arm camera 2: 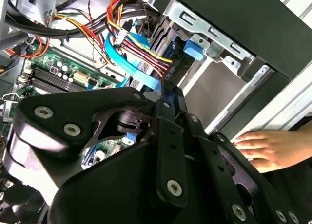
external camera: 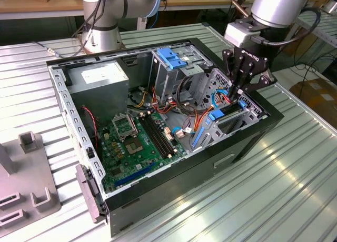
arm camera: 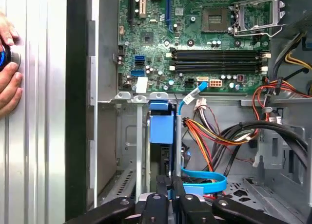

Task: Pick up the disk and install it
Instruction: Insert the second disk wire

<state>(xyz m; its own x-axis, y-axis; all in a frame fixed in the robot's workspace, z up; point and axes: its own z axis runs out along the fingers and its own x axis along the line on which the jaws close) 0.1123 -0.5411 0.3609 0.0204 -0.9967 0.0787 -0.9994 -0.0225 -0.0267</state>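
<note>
**A:** Item one, the pincer?

**B:** One black two-fingered gripper [external camera: 235,94] on the one grey robot arm [external camera: 274,5], pointing down into the case. In both wrist views [arm camera: 170,192] [arm camera 2: 168,95] it is directly at the disk. It is clamped.

**A:** The disk?

**B:** One flat grey-metal hard drive in a blue plastic side bracket [external camera: 227,116]. It stands on edge in the metal drive bay at the case's corner towards the exterior view's right. The first wrist view shows its bracket edge-on [arm camera: 161,129].

**A:** Beside it?

**B:**
- One flat light-blue data cable [arm camera: 204,180], looped near the bay.
- One bundle of red, orange and yellow wires [arm camera: 214,134].

**A:** Further out?

**B:**
- One green motherboard [external camera: 137,147] on the case floor, with one square processor socket [arm camera: 256,14].
- One grey power-supply box with a white sticker [external camera: 100,79] in the far corner.
- One blue plastic latch [external camera: 172,58] on top of the metal cage.

**A:** The carrier?

**B:**
- One open black tower case [external camera: 247,142], lying on its side in the middle of one ribbed metal table [external camera: 295,189].
- One grey slotted fixture [external camera: 26,184] at the table's edge, on the exterior view's left.
- One person's hand [arm camera 2: 263,148], holding a round knob with a blue ring, some way off from the case wall.
</note>
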